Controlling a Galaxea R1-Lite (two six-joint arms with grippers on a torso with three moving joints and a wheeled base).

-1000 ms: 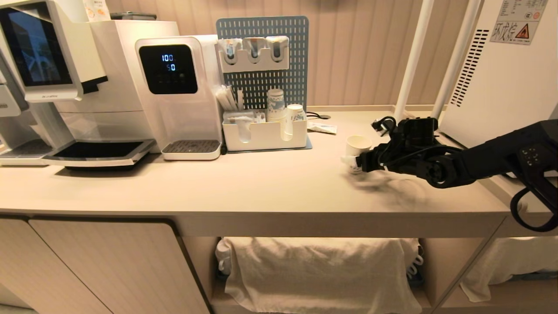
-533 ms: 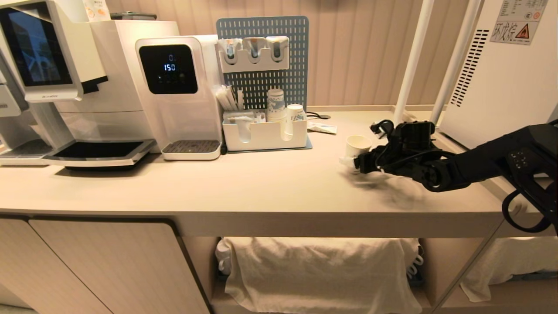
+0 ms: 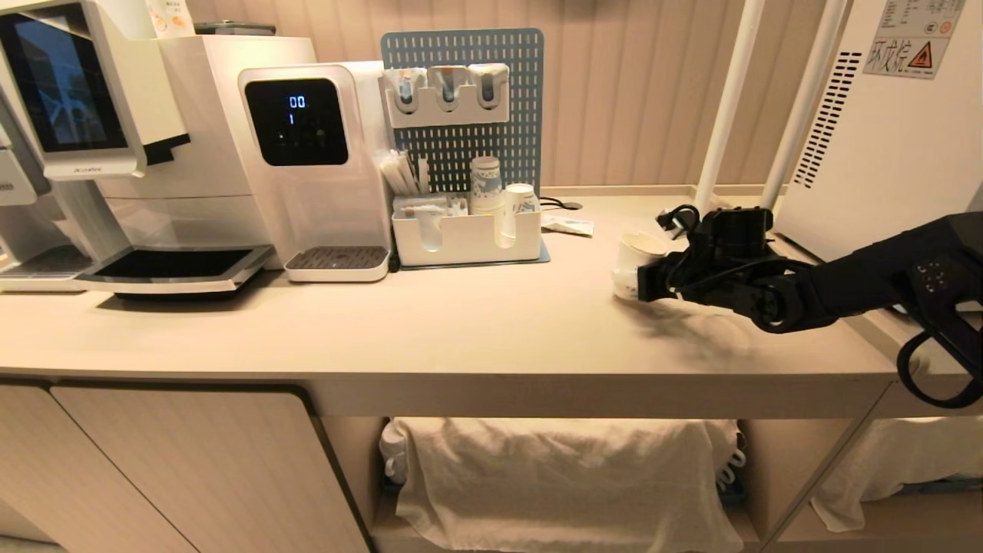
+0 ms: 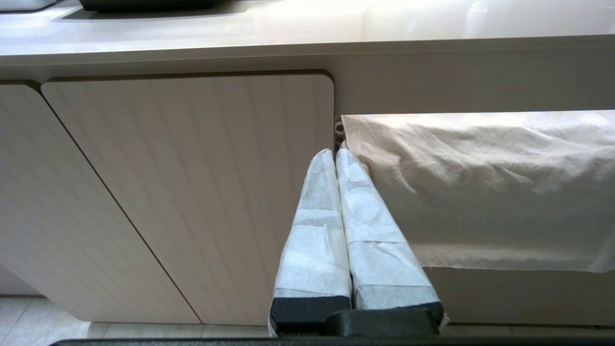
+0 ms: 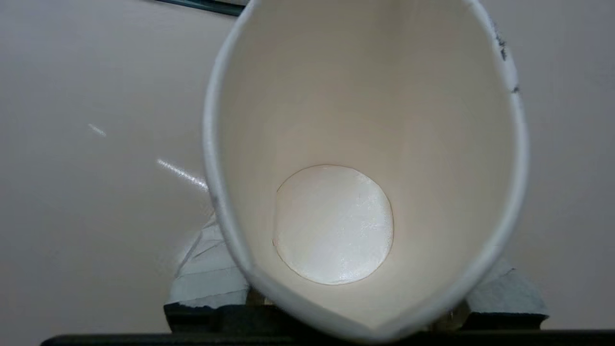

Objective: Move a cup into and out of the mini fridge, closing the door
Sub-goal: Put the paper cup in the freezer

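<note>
The cup, a small white paper cup, sits tilted at the right of the counter with my right gripper shut on its lower part. In the right wrist view the cup fills the picture, empty, its rim squeezed into an oval between the white-wrapped fingers. The mini fridge shows only a white side with vent slots and a warning label, at the far right. Its door is out of view. My left gripper is shut and empty, parked low before a cabinet door.
A coffee machine and a water dispenser stand at the counter's left. A blue pegboard with a white organiser holding stacked cups is at the middle back. Two white poles rise behind the cup. A cloth hangs under the counter.
My right gripper's fingers have closed on the cup. The cup, upright before, now leans and sits in about the same spot. The left arm has not moved.
</note>
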